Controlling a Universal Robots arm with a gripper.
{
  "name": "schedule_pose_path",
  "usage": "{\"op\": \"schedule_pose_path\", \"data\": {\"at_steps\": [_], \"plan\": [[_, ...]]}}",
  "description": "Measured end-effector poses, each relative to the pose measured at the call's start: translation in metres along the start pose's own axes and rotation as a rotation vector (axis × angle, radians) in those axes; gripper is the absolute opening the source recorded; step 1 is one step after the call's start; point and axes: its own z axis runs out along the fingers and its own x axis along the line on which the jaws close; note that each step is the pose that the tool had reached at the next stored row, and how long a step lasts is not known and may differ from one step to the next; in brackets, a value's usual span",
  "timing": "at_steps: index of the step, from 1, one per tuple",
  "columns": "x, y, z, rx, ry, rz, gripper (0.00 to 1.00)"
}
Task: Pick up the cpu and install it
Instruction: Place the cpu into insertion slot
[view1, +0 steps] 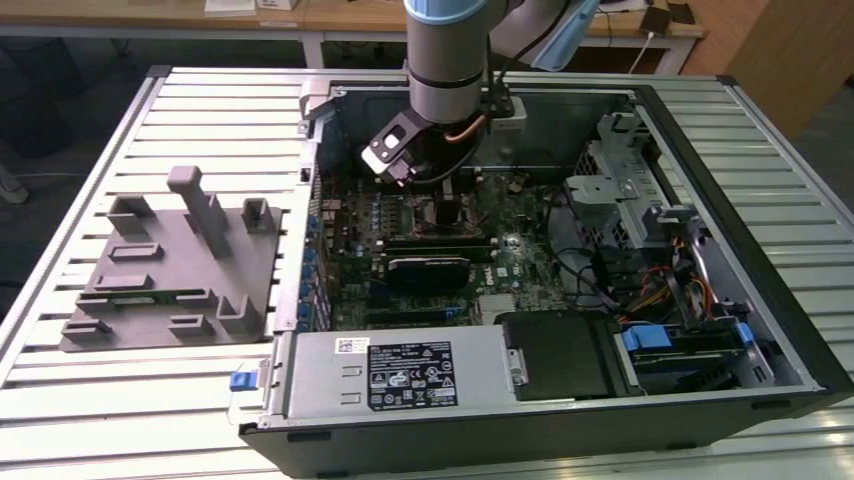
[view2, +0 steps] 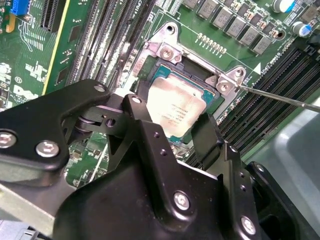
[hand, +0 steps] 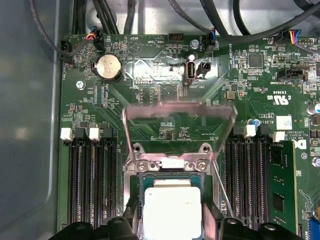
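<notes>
On the exterior view's left, a grey holder (view1: 167, 270) is lying on the slatted table (view1: 134, 400), just beside the open computer case (view1: 785, 300). Toward the middle, the arm (view1: 447, 50) is hanging straight down into the case, putting the gripper (view1: 445, 190) over the motherboard (view1: 347, 275). In both wrist views the gripper (view2: 170, 122) (hand: 172, 225) is open around the cpu (view2: 177, 107) (hand: 172, 210). Its black fingers (view2: 137, 112) are spread wide at two opposite edges of the chip, so it is not gripping it. The cpu is sitting silver side up within the frame of the socket (view2: 165, 47) (hand: 170, 165); cannot tell whether it is fully seated or just above the contacts. The load plate (hand: 180, 115) is standing raised behind the socket, and the thin lever (view2: 280, 97) is angling away beside it. Memory slots (hand: 92, 185) are running along both sides. On the exterior view's right, a metal drive cage (view1: 627, 180) is occupying the case wall.
</notes>
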Motion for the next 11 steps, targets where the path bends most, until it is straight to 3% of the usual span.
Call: {"op": "schedule_pose_path", "data": {"at_steps": [5,11], "plan": [[-0.0002,0.0000,-0.0012,0.0006,-0.0009,0.000,0.61],[-0.0002,0.0004,-0.0085,0.0003,-0.0005,0.000,0.61]]}}
